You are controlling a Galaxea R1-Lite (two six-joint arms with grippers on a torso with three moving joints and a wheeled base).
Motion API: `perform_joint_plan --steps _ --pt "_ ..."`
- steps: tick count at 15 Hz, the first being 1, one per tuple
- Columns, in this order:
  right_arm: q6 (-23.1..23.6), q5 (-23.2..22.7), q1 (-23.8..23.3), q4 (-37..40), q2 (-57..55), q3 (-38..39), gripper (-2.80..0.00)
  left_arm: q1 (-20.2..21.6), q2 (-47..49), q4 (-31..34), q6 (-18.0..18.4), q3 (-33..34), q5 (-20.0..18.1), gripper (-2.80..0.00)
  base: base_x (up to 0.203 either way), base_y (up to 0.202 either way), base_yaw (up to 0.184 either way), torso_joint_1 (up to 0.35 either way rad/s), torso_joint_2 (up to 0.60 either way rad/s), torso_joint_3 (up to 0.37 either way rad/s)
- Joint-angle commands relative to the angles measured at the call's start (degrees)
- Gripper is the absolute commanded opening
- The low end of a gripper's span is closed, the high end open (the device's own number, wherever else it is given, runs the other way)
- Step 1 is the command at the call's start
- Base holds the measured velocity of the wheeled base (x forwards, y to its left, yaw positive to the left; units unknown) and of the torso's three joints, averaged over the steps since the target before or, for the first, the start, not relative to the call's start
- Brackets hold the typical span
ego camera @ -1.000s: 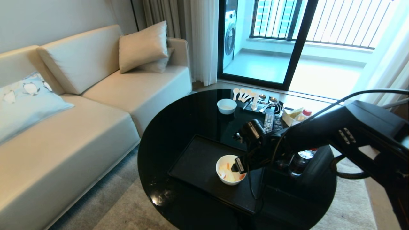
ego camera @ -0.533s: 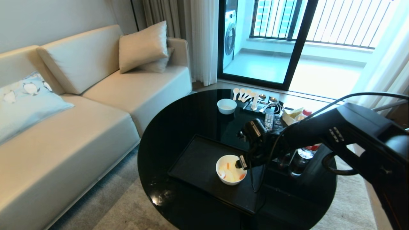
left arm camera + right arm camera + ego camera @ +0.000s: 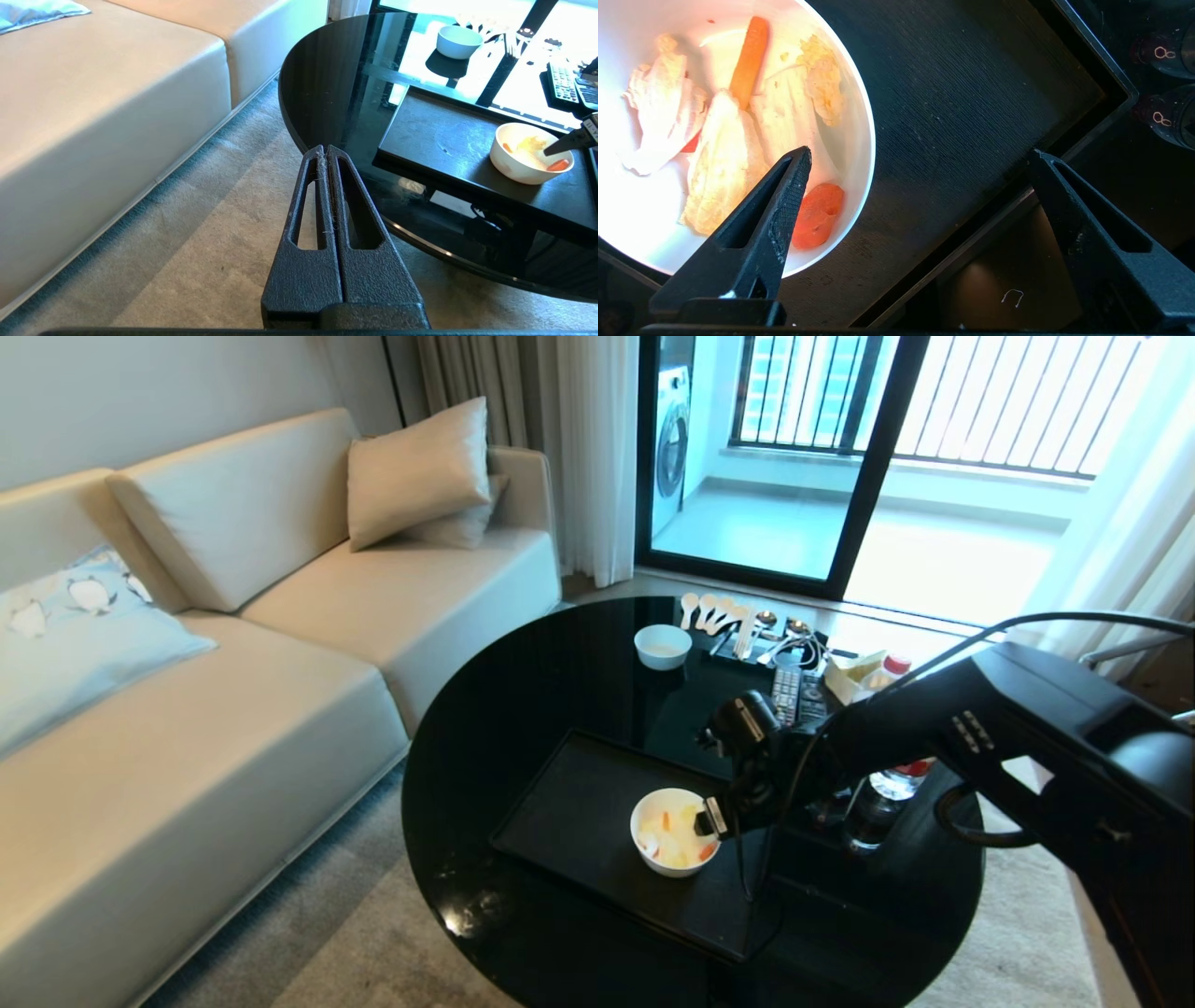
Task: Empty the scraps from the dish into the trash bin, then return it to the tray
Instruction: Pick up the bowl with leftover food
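**Open end effector straddles the dish rim**

The dish (image 3: 674,832) sits on the tray's (image 3: 579,812) near right part, scraps (image 3: 724,135) inside. The right end effector (image 3: 920,158) is spread wide, one finger inside. Rigid, smooth, probably light: pinch the rim, keep level. The left end effector (image 3: 326,154), closed, hangs off the desk (image 3: 523,709).

dish (image 3: 859,140) rim cut off

Bare tray (image 3: 579,807) beside dish (image 3: 674,831); bottles (image 3: 878,803) opposite.

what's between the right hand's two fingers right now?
Right wrist view: the dish's near rim and a bare strip of tray. The right hand is open, one finger over the scraps, the other outside the dish.
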State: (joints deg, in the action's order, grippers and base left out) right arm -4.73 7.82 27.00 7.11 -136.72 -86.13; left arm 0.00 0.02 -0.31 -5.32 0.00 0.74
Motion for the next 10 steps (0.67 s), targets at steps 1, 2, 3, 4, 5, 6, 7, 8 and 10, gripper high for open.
perform_joint_plan --steps 1,2,3,4,5,6,7,8,10 --pt "-0.1 0.1 0.0 -0.2 -0.5 0.2 0.0 0.0 0.0 0.0 0.0 0.0 0.0 -2.8 0.0 0.0 0.0 0.0 0.0 0.0" --pt "-0.1 0.1 0.0 -0.3 -0.5 0.1 0.0 0.0 0.0 0.0 0.0 0.0 0.0 -2.8 0.0 0.0 0.0 0.0 0.0 0.0" --pt "-0.1 0.0 0.0 -0.3 -0.6 0.0 0.0 0.0 0.0 0.0 0.0 0.0 0.0 -2.8 0.0 0.0 0.0 0.0 0.0 0.0" --pt "-0.1 0.0 0.1 -0.4 -0.8 -0.1 0.0 0.0 0.0 0.0 0.0 0.0 0.0 -2.8 0.0 0.0 0.0 0.0 0.0 0.0" --pt "-0.1 0.0 0.1 -0.4 -0.9 -0.2 0.0 0.0 0.0 0.0 0.0 0.0 0.0 -2.8 0.0 0.0 0.0 0.0 0.0 0.0" --pt "-0.1 0.0 0.1 -0.4 -1.1 -0.3 0.0 0.0 0.0 0.0 0.0 0.0 0.0 -2.8 0.0 0.0 0.0 0.0 0.0 0.0" --pt "-0.1 0.0 0.1 -0.5 -1.2 -0.3 0.0 0.0 0.0 0.0 0.0 0.0 0.0 -2.8 0.0 0.0 0.0 0.0 0.0 0.0" --pt "-0.1 0.0 0.1 -0.5 -1.4 -0.4 -2.8 0.0 0.0 0.0 0.0 0.0 0.0 -2.8 0.0 0.0 0.0 0.0 0.0 0.0" --pt "-0.1 0.0 0.1 -0.3 -1.7 -0.4 -2.8 0.0 0.0 0.0 0.0 0.0 0.0 -2.8 0.0 0.0 0.0 0.0 0.0 0.0"
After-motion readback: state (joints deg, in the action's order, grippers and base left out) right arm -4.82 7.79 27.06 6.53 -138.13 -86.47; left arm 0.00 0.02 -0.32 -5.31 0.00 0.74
